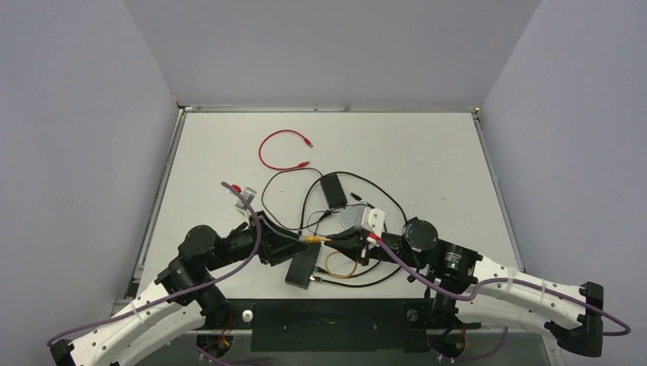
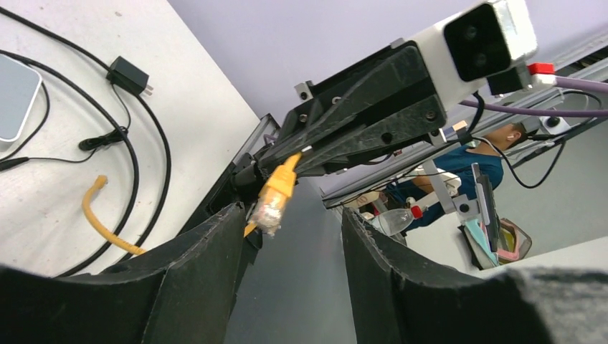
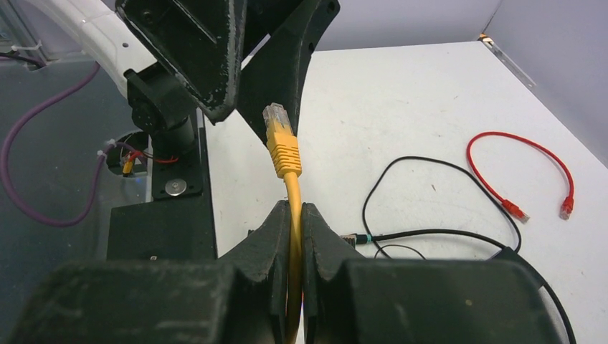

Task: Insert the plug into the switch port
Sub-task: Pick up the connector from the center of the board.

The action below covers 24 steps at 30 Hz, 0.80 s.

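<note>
My right gripper (image 3: 295, 208) is shut on a yellow cable (image 3: 292, 188) a short way behind its clear plug (image 3: 276, 118). It holds the plug out toward my left gripper's black fingers (image 3: 190, 50). In the top view the plug (image 1: 311, 239) sits between the two grippers, just above the flat black switch box (image 1: 304, 267). In the left wrist view the plug (image 2: 272, 204) hangs at the tips of my right gripper's black fingers. The ports and the blue trim are hidden.
A black adapter brick (image 1: 333, 189) and a light grey pad (image 1: 352, 217) lie behind the grippers among looping black cables. A red cable (image 1: 278, 149) lies further back. The slack yellow cable (image 1: 336, 267) loops near the front edge. The black mounting plate (image 3: 161, 229) is near.
</note>
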Each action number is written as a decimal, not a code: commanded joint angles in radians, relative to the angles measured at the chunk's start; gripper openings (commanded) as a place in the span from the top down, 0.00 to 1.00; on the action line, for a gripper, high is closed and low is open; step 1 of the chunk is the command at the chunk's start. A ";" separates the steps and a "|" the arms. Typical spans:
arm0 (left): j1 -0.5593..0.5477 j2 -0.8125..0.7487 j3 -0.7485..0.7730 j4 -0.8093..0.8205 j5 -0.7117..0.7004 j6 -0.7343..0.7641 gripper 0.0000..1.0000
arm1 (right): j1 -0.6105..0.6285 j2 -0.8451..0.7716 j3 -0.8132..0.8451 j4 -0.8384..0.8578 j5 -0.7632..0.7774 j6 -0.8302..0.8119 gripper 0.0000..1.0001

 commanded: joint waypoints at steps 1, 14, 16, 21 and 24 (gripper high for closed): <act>0.007 -0.010 0.003 0.092 0.044 -0.017 0.52 | 0.009 0.026 0.003 0.082 0.020 0.025 1.00; 0.012 -0.047 0.040 -0.084 0.003 0.078 0.64 | 0.009 -0.006 0.000 0.082 0.021 0.068 1.00; 0.012 -0.053 0.047 -0.111 -0.009 0.098 0.66 | 0.009 -0.010 0.000 0.072 0.016 0.071 1.00; 0.012 -0.067 0.050 -0.139 -0.026 0.130 0.68 | 0.007 -0.009 0.008 0.043 0.008 0.079 1.00; 0.013 -0.084 0.052 -0.145 -0.030 0.140 0.69 | 0.008 0.004 0.012 0.029 0.003 0.090 1.00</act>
